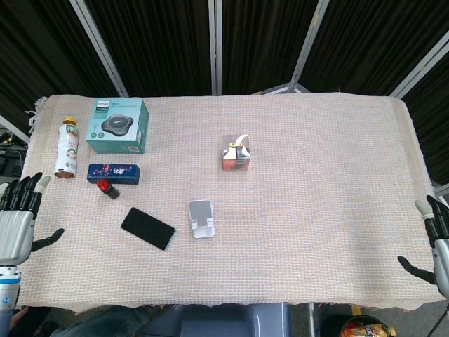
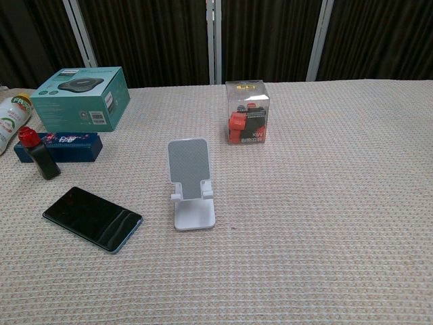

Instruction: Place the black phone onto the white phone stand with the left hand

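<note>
The black phone (image 1: 147, 228) (image 2: 92, 219) lies flat, screen up, on the woven cloth, at an angle, left of the white phone stand (image 1: 201, 219) (image 2: 191, 181). The stand is upright with its back plate tilted and nothing on it. My left hand (image 1: 17, 214) hangs at the table's left edge, fingers spread and holding nothing, well left of the phone. My right hand (image 1: 436, 242) is at the right edge, fingers apart, holding nothing. Neither hand shows in the chest view.
A teal box (image 1: 118, 126) (image 2: 82, 97), a white bottle (image 1: 66, 146), a blue box (image 1: 114, 173) (image 2: 61, 146) and a small red-capped black bottle (image 1: 107, 188) (image 2: 39, 154) stand at the back left. A clear case with red and black contents (image 1: 237, 152) (image 2: 247, 112) sits behind the stand.
</note>
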